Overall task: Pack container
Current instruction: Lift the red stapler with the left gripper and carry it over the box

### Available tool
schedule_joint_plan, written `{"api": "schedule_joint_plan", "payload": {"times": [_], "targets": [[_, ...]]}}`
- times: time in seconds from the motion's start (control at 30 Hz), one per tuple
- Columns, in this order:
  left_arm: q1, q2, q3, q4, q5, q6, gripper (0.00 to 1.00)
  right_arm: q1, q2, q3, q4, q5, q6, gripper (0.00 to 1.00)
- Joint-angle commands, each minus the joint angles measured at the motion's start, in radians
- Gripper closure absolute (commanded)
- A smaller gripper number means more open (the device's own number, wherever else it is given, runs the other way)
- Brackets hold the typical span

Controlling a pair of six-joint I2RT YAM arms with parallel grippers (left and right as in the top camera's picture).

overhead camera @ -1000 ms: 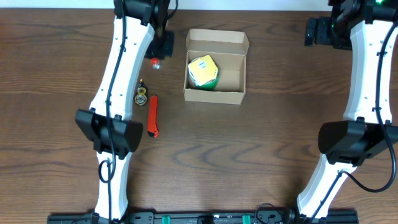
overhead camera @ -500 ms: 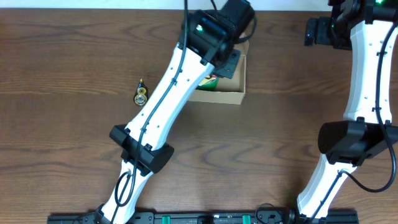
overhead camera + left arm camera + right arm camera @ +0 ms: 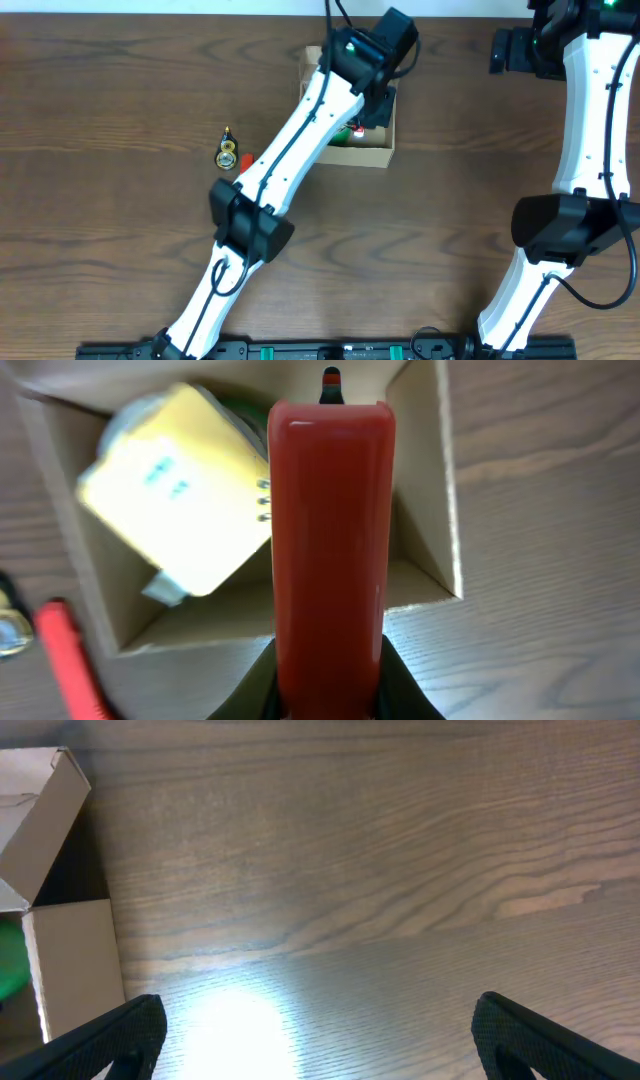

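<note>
Your left gripper point(image 3: 328, 692) clamps what looks like a red cutter point(image 3: 330, 530) above the container point(image 3: 442, 490) at the table's far centre, so lower it beside the yellow pack point(image 3: 175, 495) before releasing, while your right gripper point(image 3: 315, 1020) idles open.

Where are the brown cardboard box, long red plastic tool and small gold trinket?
brown cardboard box point(image 3: 366, 156): overhead view, front wall.
long red plastic tool point(image 3: 330, 530): left wrist view, mid-body.
small gold trinket point(image 3: 227, 156): overhead view, round part.
</note>
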Motion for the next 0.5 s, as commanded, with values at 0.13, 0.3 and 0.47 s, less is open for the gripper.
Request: {"api": "schedule_joint_plan", "payload": {"times": [0.13, 0.3, 0.47], "targets": [[0.000, 0.104, -0.006, 0.019, 0.062, 0.006, 0.94, 0.003, 0.006, 0.000, -0.001, 0.000, 0.010, 0.01], [0.000, 0.140, -0.006, 0.026, 0.071, 0.012, 0.94, 0.003, 0.006, 0.000, -0.001, 0.000, 0.010, 0.01], [0.000, 0.167, -0.006, 0.039, 0.109, 0.011, 0.94, 0.003, 0.006, 0.000, -0.001, 0.000, 0.010, 0.01]]}}
